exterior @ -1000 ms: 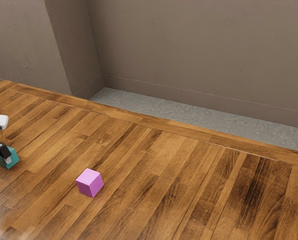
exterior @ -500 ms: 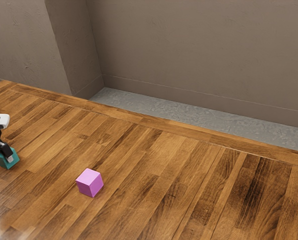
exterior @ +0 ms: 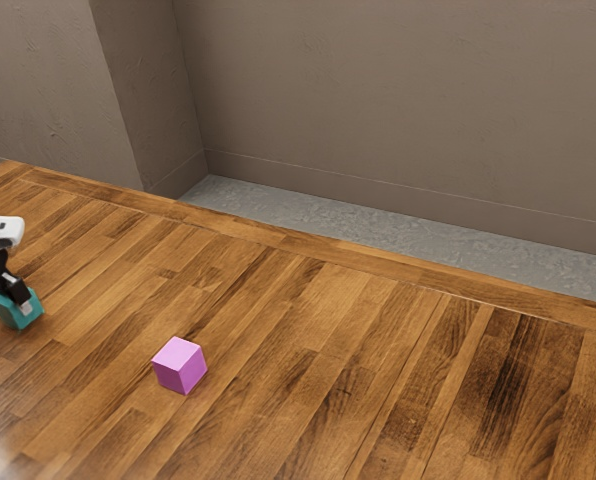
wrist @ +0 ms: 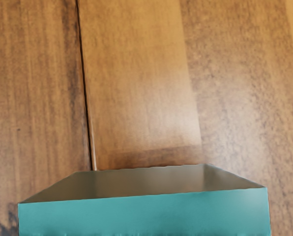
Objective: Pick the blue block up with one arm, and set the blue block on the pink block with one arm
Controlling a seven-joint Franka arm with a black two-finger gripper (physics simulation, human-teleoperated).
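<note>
The task is in its first half: the grasp looks made, the carry and the stacking are not yet done. In the exterior view the gripper (exterior: 16, 299) is at the far left edge, low over the wooden table (exterior: 358, 340), with its black fingers down on either side of the blue block (exterior: 14, 319), which reads more teal than blue. One finger lies flat against the block's near face and the other is behind it, so I judge the jaws closed on the block. The block looks slightly tipped, and it is either just on the wood or barely off it; I cannot tell which. The wrist view agrees with a hold, since the blue block (wrist: 141, 211) sits right under the hand with bare planks beyond it. The pink block (exterior: 179, 364) stands alone, well apart from the gripper toward the exterior view's right and a little nearer the camera, with nothing on top of it. What is left, then, is most of the job: raise the blue block clear, carry it across above the pink one, line up the faces, lower it and let go.
</note>
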